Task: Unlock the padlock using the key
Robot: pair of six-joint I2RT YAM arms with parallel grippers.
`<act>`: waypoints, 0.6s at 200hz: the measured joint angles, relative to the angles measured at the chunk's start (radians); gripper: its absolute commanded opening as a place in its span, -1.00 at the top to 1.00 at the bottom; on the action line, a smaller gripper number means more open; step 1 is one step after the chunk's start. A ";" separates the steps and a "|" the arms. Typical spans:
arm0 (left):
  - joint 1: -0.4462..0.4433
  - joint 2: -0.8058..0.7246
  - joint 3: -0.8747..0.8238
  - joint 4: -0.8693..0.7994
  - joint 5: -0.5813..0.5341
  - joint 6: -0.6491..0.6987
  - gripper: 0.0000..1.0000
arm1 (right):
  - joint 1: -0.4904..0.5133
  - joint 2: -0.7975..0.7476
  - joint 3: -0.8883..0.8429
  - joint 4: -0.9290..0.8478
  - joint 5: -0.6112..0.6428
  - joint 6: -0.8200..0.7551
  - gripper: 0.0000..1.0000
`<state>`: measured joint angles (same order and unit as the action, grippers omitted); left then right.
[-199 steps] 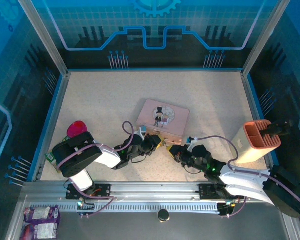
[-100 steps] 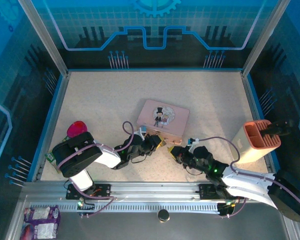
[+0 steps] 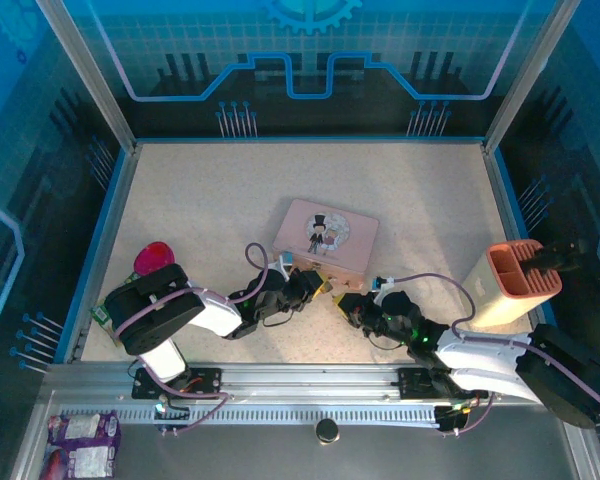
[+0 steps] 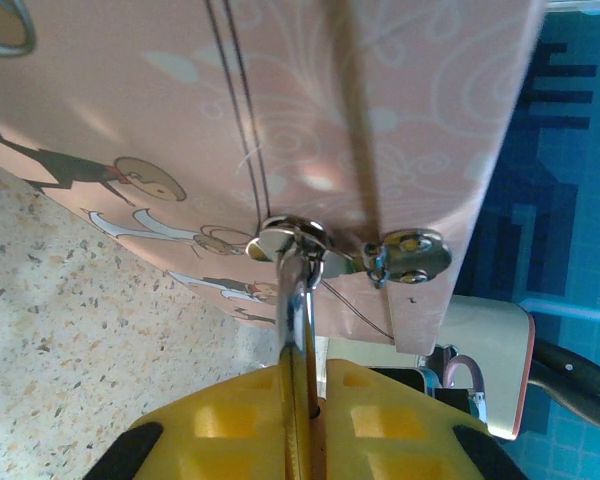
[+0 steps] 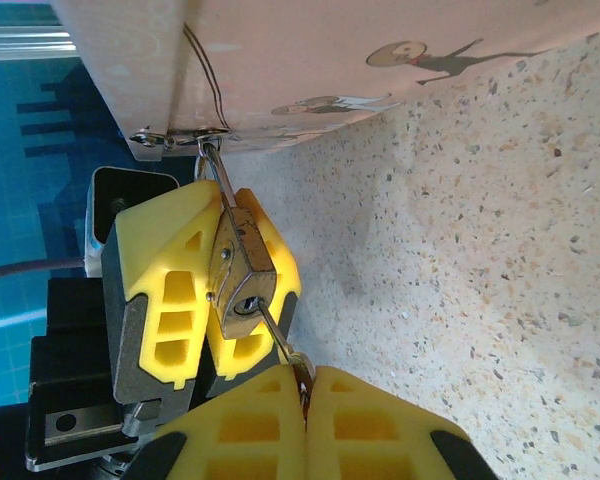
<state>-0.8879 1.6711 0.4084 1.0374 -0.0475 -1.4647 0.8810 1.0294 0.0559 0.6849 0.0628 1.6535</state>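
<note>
Found squat brass padlock point(image 5: 242, 268), steel shackle point(image 4: 298, 300) through hasp point(image 4: 292, 240) of pink tin point(image 5: 380, 40), clamped between ribbed yellow pads point(image 5: 168, 290) of left hand point(image 4: 305, 405); thin grey key point(image 5: 276, 333) seated in keyhole, pinched tight in right hand point(image 5: 305, 405), above speckled tabletop point(image 5: 480, 250).

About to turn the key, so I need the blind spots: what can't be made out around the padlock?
Key: in the right wrist view its head is buried between the jaws of the right gripper, its tip inside the padlock.
Padlock body: in the left wrist view, hidden between the jaws of the left gripper; the shackle is visible.
Top view: both too small to pick out.
</note>
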 measured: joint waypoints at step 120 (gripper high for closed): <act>-0.006 0.010 0.000 0.034 -0.007 -0.001 1.00 | 0.002 -0.036 0.000 -0.015 0.012 0.007 1.00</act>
<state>-0.8940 1.6810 0.4084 1.0714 -0.0544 -1.4654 0.8825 0.9932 0.0559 0.6701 0.0746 1.6604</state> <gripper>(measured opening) 0.119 0.064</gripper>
